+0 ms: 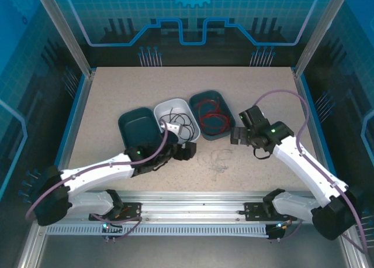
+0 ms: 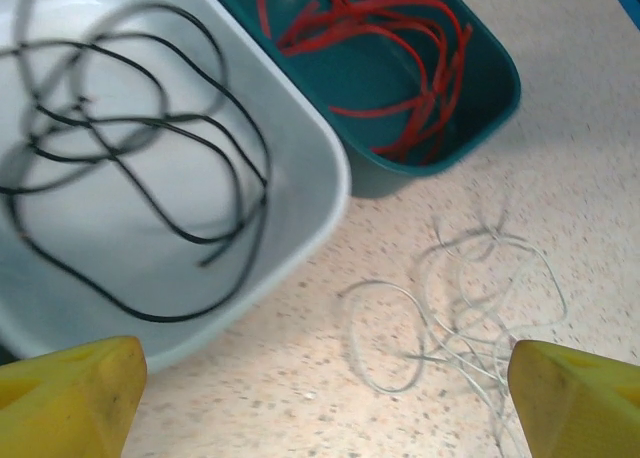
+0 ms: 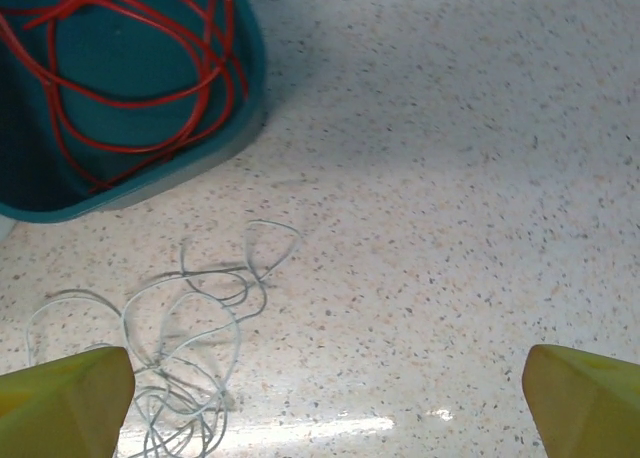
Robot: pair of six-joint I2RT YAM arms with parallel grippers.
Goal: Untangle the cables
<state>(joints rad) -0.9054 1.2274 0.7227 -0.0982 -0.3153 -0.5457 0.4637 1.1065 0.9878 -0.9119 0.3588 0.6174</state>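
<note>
With our left gripper (image 2: 325, 403) and right gripper (image 3: 325, 403) both spread wide and empty, the light, limp white cable tangle (image 3: 185, 398) lies on the table (image 3: 450, 178) between them, likely best pinched at an outer loop.

White arms (image 1: 99, 173), black joints (image 1: 49, 201), purple cables (image 1: 284, 91), yellow fingertips (image 2: 70, 393).

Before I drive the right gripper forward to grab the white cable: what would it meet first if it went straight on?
Probably bare tabletop. The open right gripper points at the surface beside the white cable, which lies off to one side of its line. Depth is unclear.
</note>
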